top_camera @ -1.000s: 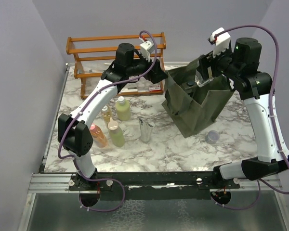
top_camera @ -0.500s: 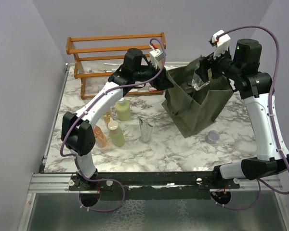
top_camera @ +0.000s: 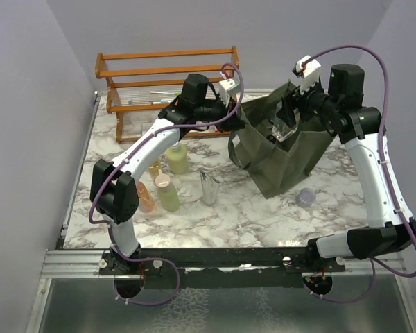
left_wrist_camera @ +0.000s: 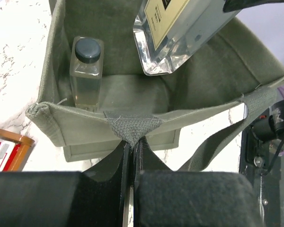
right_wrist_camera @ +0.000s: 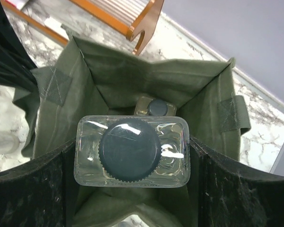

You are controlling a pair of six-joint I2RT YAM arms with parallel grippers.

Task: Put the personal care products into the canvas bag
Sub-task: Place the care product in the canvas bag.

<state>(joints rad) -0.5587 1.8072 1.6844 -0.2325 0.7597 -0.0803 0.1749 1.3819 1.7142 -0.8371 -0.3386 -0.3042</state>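
Right end effector (top_camera: 288, 118): pressed onto the two flat sides of a clear black-capped bottle (left_wrist_camera: 175, 33), which you carry above the open mouth of the canvas bag (top_camera: 284, 163)
Left end effector (left_wrist_camera: 131, 156): pinched shut on the near rim of the bag at its grey fastening patch, holding that wall up so the mouth gapes
Key relation: the bag's floor lies straight beyond the bottle's base, along the line your right end effector points; the right arm is the one over the opening, so the drop is its job
Bottle's long axis: cap toward the wrist, base toward the bag; from the left wrist it looks leaned rather than plumb, and you cannot tell how far the base has passed below the rim
Already inside: one bottle (right_wrist_camera: 156, 107) stands upright, cap up, against the far wall, just beside the path of the held one
Judgement: lower on the free side of that bottle before you spread the fingers
Left on the tabletop: two pale green bottles (top_camera: 177, 157), an amber-orange bottle (top_camera: 142, 196) and the silver tube (top_camera: 209, 187), all nearer your left arm
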